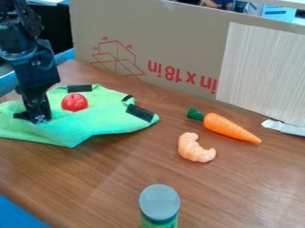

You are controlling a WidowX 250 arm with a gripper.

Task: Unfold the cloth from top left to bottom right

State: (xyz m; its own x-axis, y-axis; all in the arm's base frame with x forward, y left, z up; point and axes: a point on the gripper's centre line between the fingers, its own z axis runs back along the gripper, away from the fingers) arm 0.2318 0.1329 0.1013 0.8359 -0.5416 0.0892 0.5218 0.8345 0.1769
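The gripper point(35, 116) is at the left, pointing down, with its lower end at the green cloth point(113, 119). Whether it holds any of the fabric cannot be made out. Spread unevenly over the left part of the table, the cloth has black patches along its far and right edges, a raised fold across its middle and a corner pointing toward the front. A round red toy fruit point(74, 102) rests on the cloth, just right of the gripper. The arm hides part of the cloth's left side.
An orange toy carrot point(229, 128) and a toy croissant point(195, 148) lie right of the cloth on the wooden table point(113, 178). A grey-lidded green container point(159, 203) stands at the front. Cardboard point(179, 35) walls off the back, and a white object point(283, 127) lies far right.
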